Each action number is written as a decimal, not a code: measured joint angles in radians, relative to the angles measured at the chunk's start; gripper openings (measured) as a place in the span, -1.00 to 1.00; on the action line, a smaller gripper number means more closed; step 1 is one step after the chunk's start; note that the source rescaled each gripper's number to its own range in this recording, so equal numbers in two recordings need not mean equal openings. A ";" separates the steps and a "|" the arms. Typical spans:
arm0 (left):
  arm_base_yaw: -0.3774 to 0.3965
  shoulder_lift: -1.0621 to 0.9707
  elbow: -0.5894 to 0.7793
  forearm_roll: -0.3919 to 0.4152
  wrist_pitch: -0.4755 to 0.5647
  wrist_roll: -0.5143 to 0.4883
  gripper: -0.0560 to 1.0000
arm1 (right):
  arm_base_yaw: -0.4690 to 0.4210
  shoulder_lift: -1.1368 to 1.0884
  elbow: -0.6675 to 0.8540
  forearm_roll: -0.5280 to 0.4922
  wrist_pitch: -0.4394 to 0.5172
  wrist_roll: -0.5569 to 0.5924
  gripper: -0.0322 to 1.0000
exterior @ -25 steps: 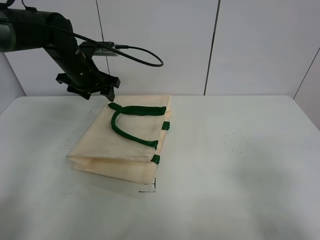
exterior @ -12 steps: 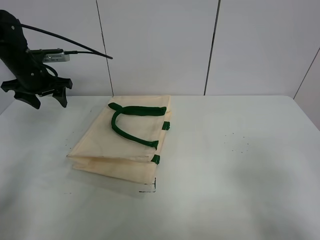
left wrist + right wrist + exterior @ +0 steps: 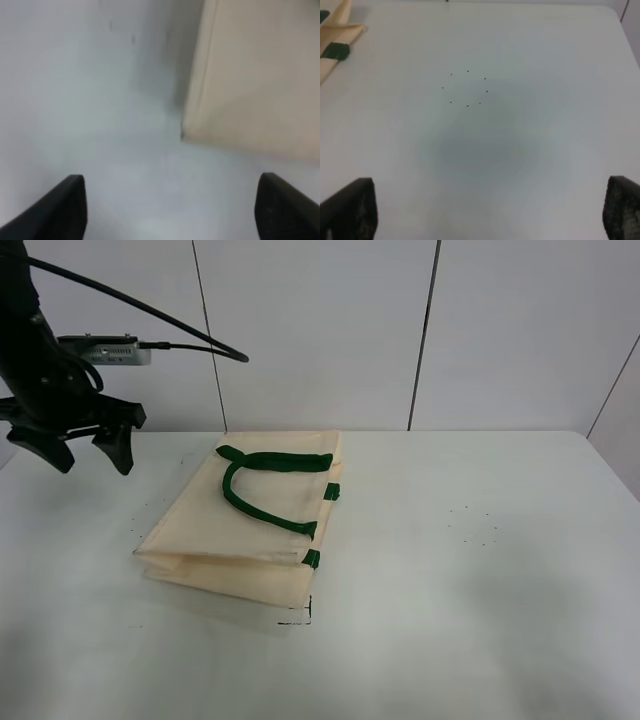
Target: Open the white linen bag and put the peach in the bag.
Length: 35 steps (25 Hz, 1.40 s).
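The white linen bag point(image 3: 250, 525) lies flat and folded on the table, its dark green handles point(image 3: 262, 485) resting on top. My left gripper point(image 3: 88, 450) hangs open and empty above the table's far left, apart from the bag. In the left wrist view the gripper point(image 3: 175, 212) has its jaws spread wide, and a corner of the bag point(image 3: 255, 75) shows beyond them. My right gripper point(image 3: 487, 215) is open and empty over bare table. An edge of the bag point(image 3: 337, 27) with a green tab point(image 3: 335, 51) shows at the corner of that view. The peach is out of view.
The white table point(image 3: 480, 570) bears small dark specks point(image 3: 467, 90) to the right of the bag. A white panelled wall point(image 3: 420, 330) stands behind the table's far edge. A black cable point(image 3: 190, 335) loops from the left arm.
My left arm has swung left, from over the bag's far left corner to the table's far left. Its gripper stays open. The bag has not moved.
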State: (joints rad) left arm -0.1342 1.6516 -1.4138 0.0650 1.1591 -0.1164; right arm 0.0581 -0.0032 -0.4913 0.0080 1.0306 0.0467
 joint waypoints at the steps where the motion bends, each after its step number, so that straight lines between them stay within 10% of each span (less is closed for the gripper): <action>1: 0.000 -0.033 0.046 0.000 0.002 0.000 0.85 | 0.000 0.000 0.000 0.000 0.000 0.000 1.00; 17: 0.000 -0.893 0.856 0.000 -0.096 0.097 0.84 | 0.000 0.000 0.000 0.000 0.000 -0.001 1.00; 35: 0.106 -1.440 0.916 -0.042 -0.104 0.134 0.83 | 0.000 0.000 0.000 0.000 0.000 -0.001 1.00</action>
State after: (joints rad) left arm -0.0284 0.2114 -0.4977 0.0227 1.0553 0.0179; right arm 0.0581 -0.0032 -0.4913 0.0080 1.0306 0.0458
